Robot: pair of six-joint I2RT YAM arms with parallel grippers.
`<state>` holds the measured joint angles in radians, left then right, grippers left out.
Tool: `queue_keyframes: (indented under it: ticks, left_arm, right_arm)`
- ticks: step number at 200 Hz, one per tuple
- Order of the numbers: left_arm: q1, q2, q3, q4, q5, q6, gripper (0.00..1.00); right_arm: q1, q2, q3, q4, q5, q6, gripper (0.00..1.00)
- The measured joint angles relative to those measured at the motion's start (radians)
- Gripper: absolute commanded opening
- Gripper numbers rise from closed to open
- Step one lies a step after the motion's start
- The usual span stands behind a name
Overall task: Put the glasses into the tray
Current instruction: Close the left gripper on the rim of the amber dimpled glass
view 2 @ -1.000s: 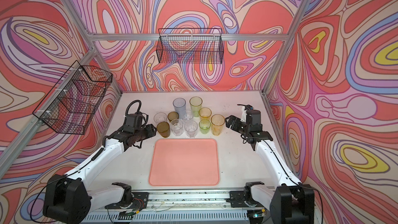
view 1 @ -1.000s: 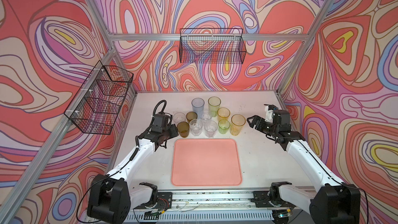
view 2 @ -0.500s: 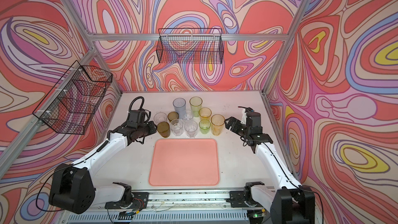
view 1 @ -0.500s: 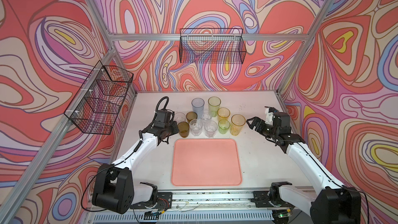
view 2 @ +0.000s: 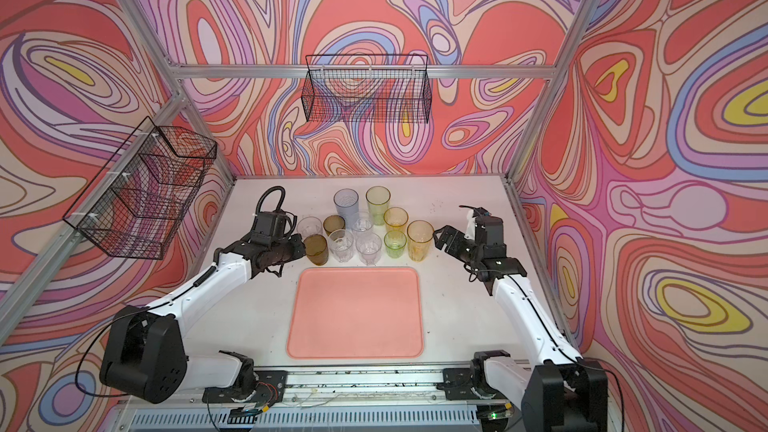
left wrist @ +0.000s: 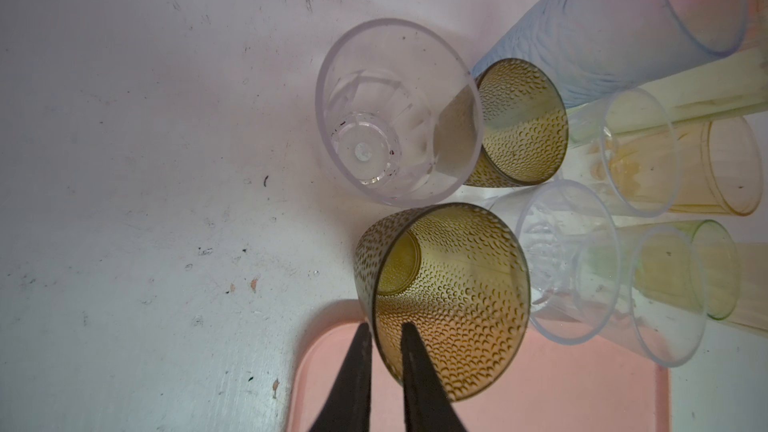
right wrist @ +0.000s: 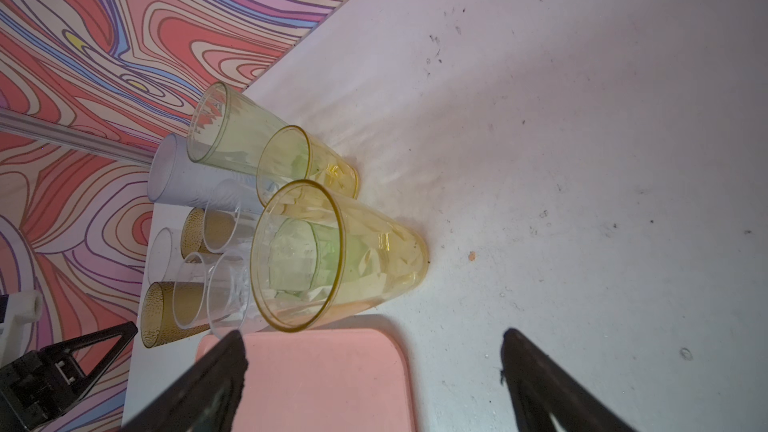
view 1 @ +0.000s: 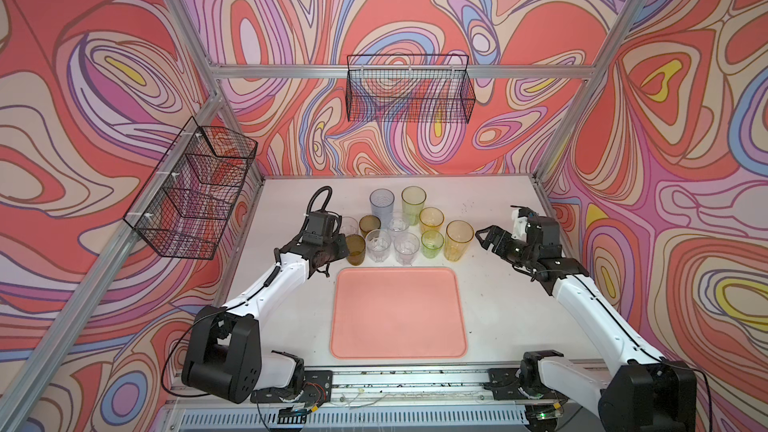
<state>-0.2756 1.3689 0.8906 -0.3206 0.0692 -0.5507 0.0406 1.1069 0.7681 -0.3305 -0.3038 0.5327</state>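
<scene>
The left gripper (left wrist: 385,328) is pinching shut on the rim of the brown glass (left wrist: 449,284), standing on the table (left wrist: 124,160) beside the tray (left wrist: 582,388), ready for lifting, while the right gripper (right wrist: 374,333) is waiting open.

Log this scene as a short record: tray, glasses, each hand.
tray: pink, empty, flat on the table
glasses: eleven, upright, clustered on the table behind the tray
left hand: one finger inside and one outside the wall of the front brown glass; firm grip unclear
right hand: open, empty, facing the tall yellow glass
glasses in tray: none
</scene>
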Motion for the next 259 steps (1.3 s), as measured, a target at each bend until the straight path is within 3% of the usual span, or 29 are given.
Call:
queue_keyframes:
  ticks: [259]
  left_arm:
    - [-0.021,0.083,0.038,-0.027,-0.059,0.031,0.00]
  right_arm:
    - [0.000,0.000,0.000,-0.024,0.000,0.001,0.98]
